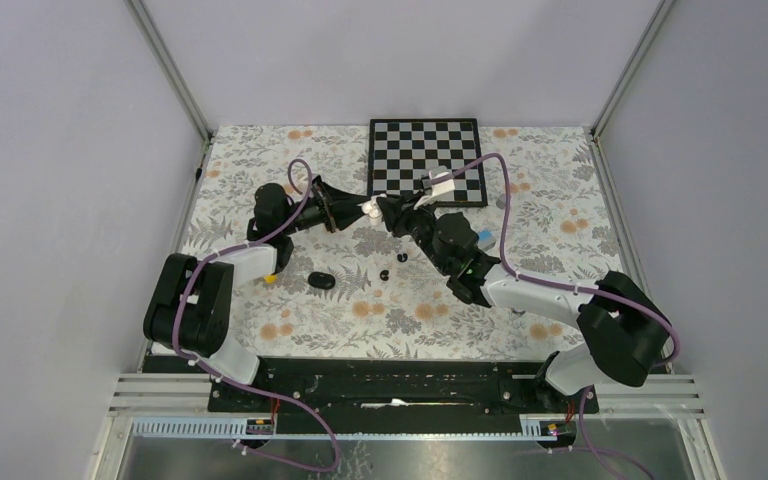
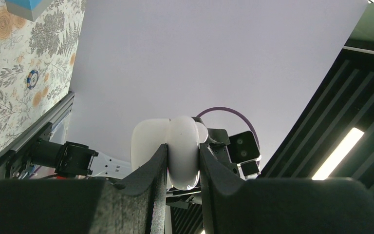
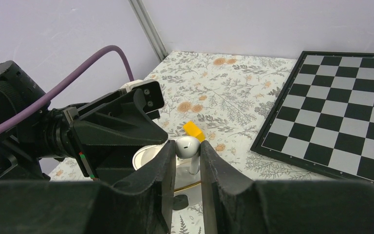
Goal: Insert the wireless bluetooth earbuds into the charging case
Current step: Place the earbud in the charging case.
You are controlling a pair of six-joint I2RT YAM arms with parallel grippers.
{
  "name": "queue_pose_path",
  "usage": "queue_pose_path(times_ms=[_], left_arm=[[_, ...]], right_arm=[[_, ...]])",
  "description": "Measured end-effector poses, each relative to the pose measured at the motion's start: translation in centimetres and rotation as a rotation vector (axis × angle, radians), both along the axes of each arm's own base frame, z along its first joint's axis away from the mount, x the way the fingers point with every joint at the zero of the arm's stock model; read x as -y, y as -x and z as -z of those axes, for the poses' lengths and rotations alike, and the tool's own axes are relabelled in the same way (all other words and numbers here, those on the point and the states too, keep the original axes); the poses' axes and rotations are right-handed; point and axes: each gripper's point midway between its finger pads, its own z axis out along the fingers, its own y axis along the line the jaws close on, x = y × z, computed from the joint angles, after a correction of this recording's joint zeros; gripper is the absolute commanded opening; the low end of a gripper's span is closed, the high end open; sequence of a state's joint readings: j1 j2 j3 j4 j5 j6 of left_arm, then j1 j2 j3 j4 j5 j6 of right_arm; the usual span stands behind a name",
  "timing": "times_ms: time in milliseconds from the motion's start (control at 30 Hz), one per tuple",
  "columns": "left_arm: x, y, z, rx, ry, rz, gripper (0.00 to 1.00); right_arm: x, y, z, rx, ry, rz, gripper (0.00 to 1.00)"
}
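Note:
My left gripper [image 2: 182, 168] is shut on the white charging case [image 2: 182, 146], holding it above the table. The case [image 3: 148, 157] is open, its lid turned toward the left arm. My right gripper [image 3: 188, 148] is shut on a white earbud [image 3: 186, 145]. The bud's stem points down and touches the case's open top. In the top view the two grippers meet over the middle of the cloth, left gripper [image 1: 348, 212] and right gripper [image 1: 388, 213], with the case [image 1: 368, 209] between them. A tiny black earbud [image 1: 401, 257] lies on the cloth.
A chessboard [image 1: 427, 160] lies at the back, just behind the right gripper. On the floral cloth are a black oval case [image 1: 321, 280], a small dark ring [image 1: 384, 274], a yellow block [image 3: 194, 130] and a blue block [image 1: 484, 238]. Walls close off three sides.

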State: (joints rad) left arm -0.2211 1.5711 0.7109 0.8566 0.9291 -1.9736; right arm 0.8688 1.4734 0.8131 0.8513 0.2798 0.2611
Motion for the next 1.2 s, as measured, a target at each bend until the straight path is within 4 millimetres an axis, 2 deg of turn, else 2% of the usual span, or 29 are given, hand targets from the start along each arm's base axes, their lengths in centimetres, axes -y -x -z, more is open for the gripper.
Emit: queue_pose_path(times_ms=[500, 1200], left_arm=[[-0.3, 0.1, -0.4, -0.004, 0.013, -0.008, 0.00], [-1.2, 0.1, 0.2, -0.023, 0.011, -0.033, 0.00]], right_arm=[[-0.3, 0.0, 0.1, 0.009, -0.012, 0.008, 0.23], [-0.7, 1.4, 0.6, 0.020, 0.008, -0.021, 0.24]])
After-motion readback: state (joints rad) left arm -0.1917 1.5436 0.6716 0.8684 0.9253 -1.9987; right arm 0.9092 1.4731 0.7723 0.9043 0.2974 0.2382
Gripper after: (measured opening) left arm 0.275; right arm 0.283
